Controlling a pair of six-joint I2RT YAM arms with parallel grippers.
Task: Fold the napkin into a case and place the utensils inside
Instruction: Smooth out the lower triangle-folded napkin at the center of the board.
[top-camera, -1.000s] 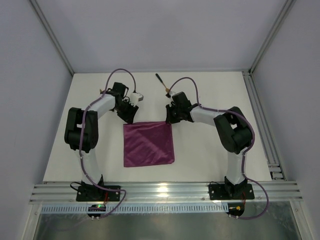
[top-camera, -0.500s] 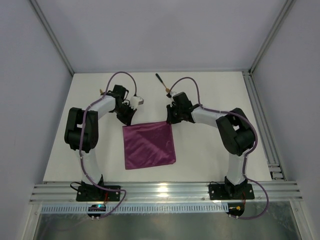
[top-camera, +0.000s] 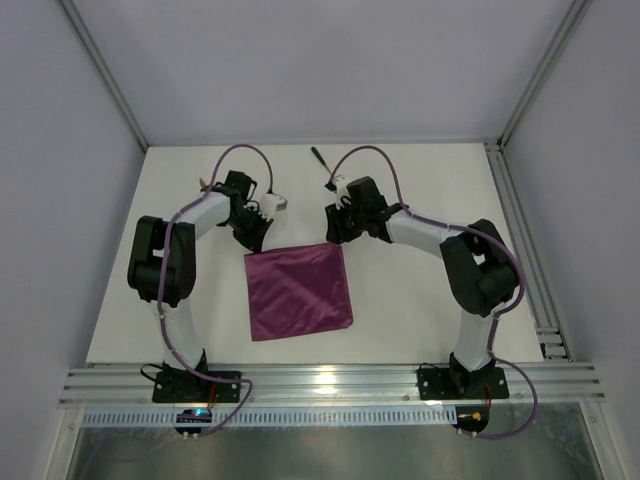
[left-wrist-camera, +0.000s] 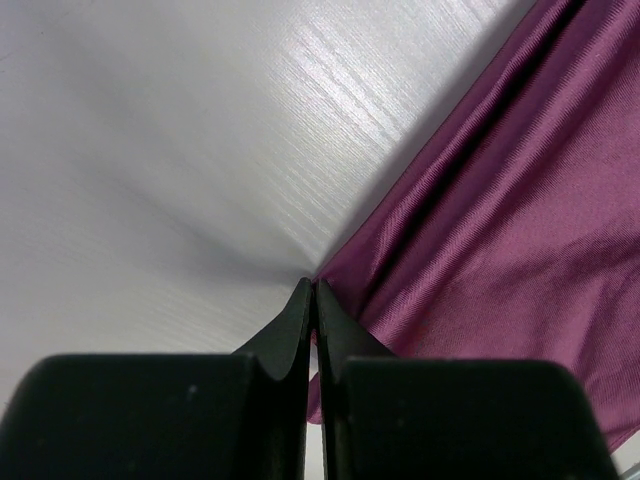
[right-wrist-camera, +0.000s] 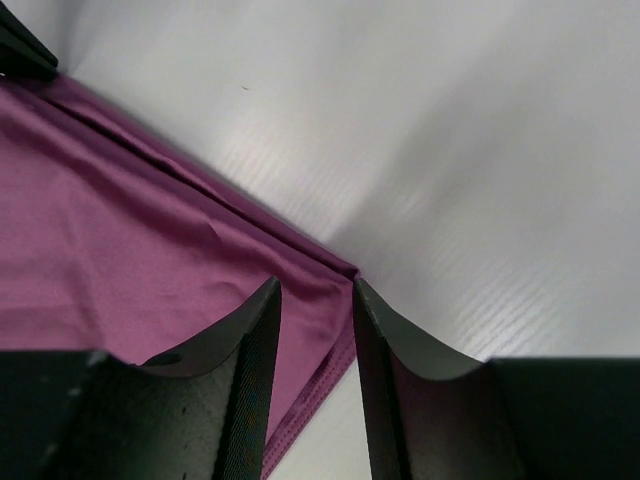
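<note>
Evidently the left hand (left-wrist-camera: 315, 287) was clenched on the far-left corner of the napkin (top-camera: 298, 292), which lay flat on the surface (top-camera: 420, 300), while the right hand (right-wrist-camera: 315, 284) stood released over the far-right corner. If only the left side lifted, the cloth could drag askew and spoil the fold.

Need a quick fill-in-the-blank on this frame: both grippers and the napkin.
1. The left gripper is ____ at the far left corner of the napkin.
2. The right gripper is ____, with the napkin's far right corner showing between its fingers.
3. The napkin lies flat on the white ____.
Missing words: shut; open; table.
</note>
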